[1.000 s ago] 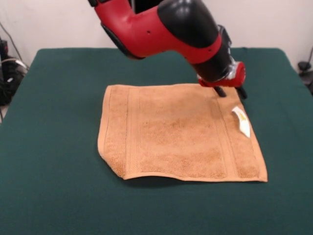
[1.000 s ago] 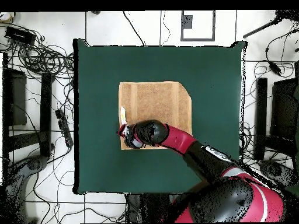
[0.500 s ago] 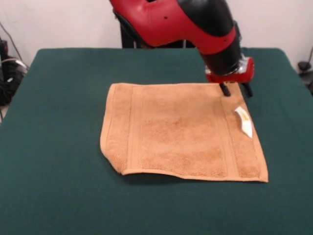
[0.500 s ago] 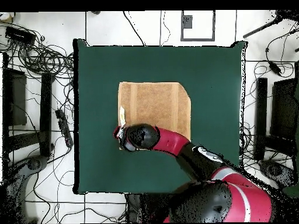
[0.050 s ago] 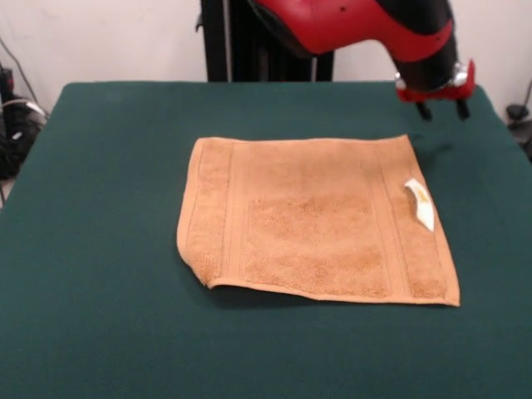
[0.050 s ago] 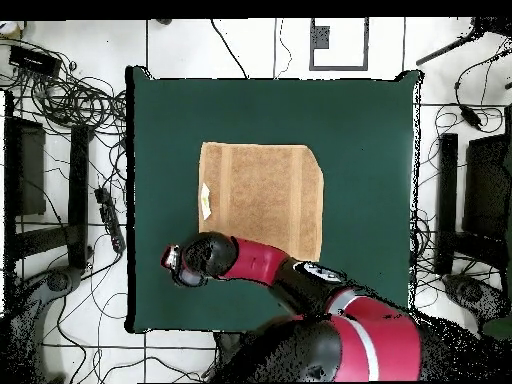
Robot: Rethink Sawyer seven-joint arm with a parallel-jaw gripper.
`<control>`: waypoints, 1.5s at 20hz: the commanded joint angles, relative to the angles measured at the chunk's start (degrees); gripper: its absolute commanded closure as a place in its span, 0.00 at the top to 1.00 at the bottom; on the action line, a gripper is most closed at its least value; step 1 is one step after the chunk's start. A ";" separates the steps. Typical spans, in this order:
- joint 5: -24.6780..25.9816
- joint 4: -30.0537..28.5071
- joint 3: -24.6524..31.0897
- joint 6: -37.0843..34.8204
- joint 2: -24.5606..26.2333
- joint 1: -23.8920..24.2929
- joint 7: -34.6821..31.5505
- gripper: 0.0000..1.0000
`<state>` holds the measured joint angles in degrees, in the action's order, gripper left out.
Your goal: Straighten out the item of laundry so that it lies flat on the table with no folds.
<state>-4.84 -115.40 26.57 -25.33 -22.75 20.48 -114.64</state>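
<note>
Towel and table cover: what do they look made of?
The towel looks like looped terry cloth, probably cotton: nubby matte pile, flatter woven stripe bands, and a small white tag. The table seems covered in dark green felt-like fabric, matte and smooth.

looks like a robotics lab. a counter [image 6: 370, 120] draped in dark green cloth, standing on a pale tiled floor [image 6: 260, 45] with dark seams. tangled black cables [image 6: 75, 95] strewn across the floor on both sides, dark equipment boxes [image 6: 25, 165] along the edges. plain white wall [image 5: 108, 37] behind, a black post [image 5: 214, 40] rising at the back, and a red and black robot arm [image 6: 262, 262] reaching over.
</note>
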 commanded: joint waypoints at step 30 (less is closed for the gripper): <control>19.64 32.24 -12.55 -33.65 -1.60 -5.24 1.68 1.00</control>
<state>12.55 -90.57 12.76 -53.46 -29.48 16.65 -114.64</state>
